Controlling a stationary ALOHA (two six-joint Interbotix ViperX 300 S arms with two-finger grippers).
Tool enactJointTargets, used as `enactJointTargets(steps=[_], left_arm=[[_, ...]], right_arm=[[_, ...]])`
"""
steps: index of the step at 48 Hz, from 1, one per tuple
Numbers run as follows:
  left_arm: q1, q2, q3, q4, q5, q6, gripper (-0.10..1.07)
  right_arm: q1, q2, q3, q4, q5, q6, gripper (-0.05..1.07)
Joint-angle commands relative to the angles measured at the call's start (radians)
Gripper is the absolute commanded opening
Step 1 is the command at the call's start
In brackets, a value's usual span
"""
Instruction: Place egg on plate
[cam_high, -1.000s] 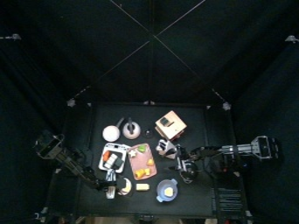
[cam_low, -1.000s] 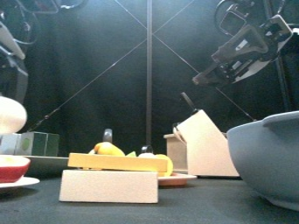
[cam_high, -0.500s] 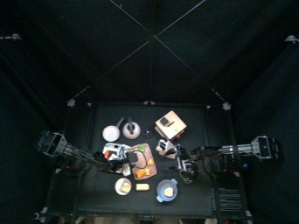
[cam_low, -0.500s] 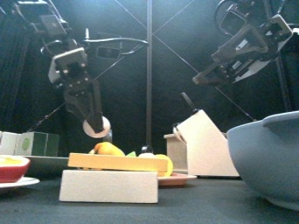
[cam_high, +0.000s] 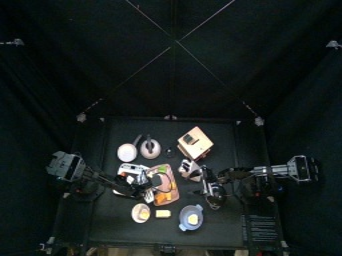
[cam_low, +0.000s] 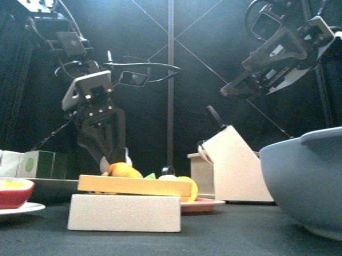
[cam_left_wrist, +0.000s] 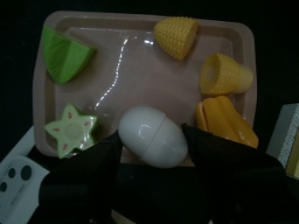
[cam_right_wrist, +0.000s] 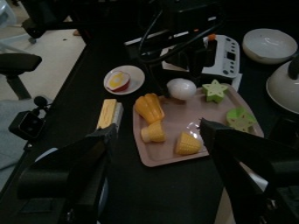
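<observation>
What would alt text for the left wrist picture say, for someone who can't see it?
A white egg sits between the left claw's two black jaws, just over a pinkish tray. The tray holds green, yellow and orange toy food pieces and a pale star shape.

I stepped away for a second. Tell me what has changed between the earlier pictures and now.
The left pincer, shut on the egg, has swung from the table's left side toward the middle and dropped low over the pink tray of toy food; the egg is not let go. The right pincer hangs raised and open as before. The bowl, the knife block and the other things have not moved.
</observation>
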Motion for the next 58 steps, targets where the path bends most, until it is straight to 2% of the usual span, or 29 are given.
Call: enactJointTargets(steps=[1, 20, 30, 45, 58], left_arm=[[0.008, -0.008, -0.015, -0.005, -0.005, 0.002, 0.85], [0.008, -0.011, -0.012, -0.008, -0.021, 0.005, 0.97], [0.008, -0.023, -0.012, -0.015, -0.014, 0.002, 0.98], [0.008, -0.112, -0.003, -0.003, 0.005, 0.008, 0.98], [0.02, -0.235, 0.018, 0.092, 0.014, -0.005, 0.98]], right_arm=[[0.002, -0.017, -0.014, 0.003, -0.005, 0.0, 1.04], [0.003, -0.015, -0.012, 0.003, -0.005, 0.0, 1.04], [0.003, -0.015, -0.011, 0.003, -0.005, 0.0, 1.04], [0.002, -0.015, -0.012, 0.003, -0.005, 0.0, 1.04], [0.002, -0.017, -0.018, 0.003, -0.005, 0.002, 1.04]])
